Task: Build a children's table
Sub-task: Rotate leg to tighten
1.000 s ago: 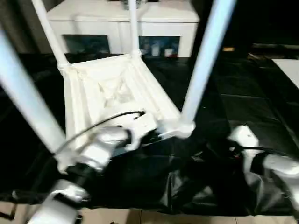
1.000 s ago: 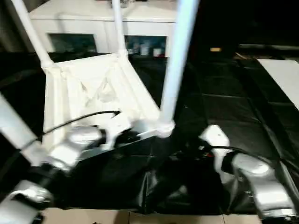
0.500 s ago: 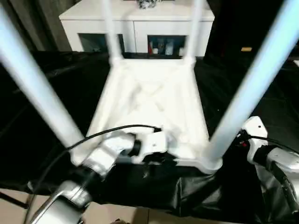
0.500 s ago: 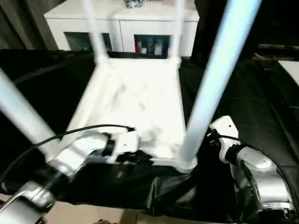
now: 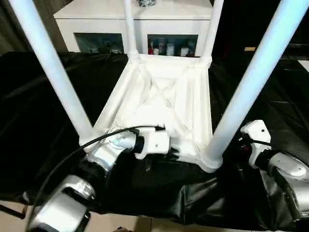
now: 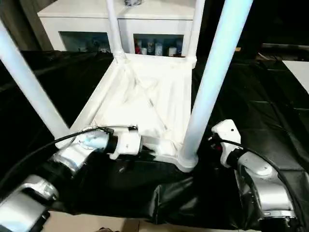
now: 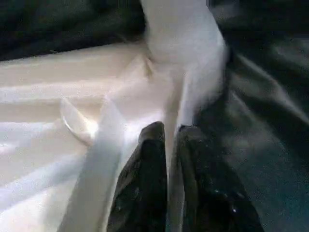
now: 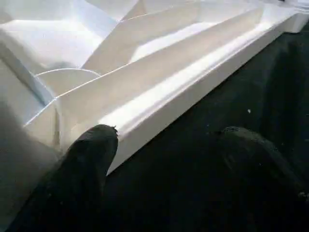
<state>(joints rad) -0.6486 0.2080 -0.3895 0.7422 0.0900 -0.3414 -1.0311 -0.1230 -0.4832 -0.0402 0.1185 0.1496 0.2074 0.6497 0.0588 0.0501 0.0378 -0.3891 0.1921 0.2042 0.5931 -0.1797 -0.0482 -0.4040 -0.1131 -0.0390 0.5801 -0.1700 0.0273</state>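
A black, wrinkled plastic sheet [image 5: 43, 111] covers the worktop, shiny in places and hanging in folds over the near edge. Behind it stands a white cabinet [image 5: 133, 21] with glass doors; small bottles are visible inside.

The children's table [image 5: 164, 104] lies upside down on the sheet, in the middle of the worktop. The tabletop is white plastic and rectangular, and its underside shows raised ribs that cross in the centre and run along the sides. All four legs [image 5: 244, 96] are standing in the rounded corner sockets. They are long, smooth, white tubes that rise out of the top of the head views, two at the far corners and two at the near corners.

The left claw [image 7: 166, 140] is at the near edge of the tabletop, between the two near legs. In the left wrist view, its two black fingers [image 7: 147, 183] stand almost together, with a thin white plastic rib of the table in the narrow gap between them. They pinch this rib or are just beside it; I cannot tell if the grip is firm.

The right claw [image 8: 159, 154] is wide open and holds nothing. It is near the near right corner socket, low over the black sheet. One finger [image 8: 89, 164] is just beside the smooth outer rim of the tabletop; the other is over the sheet, apart from the table.
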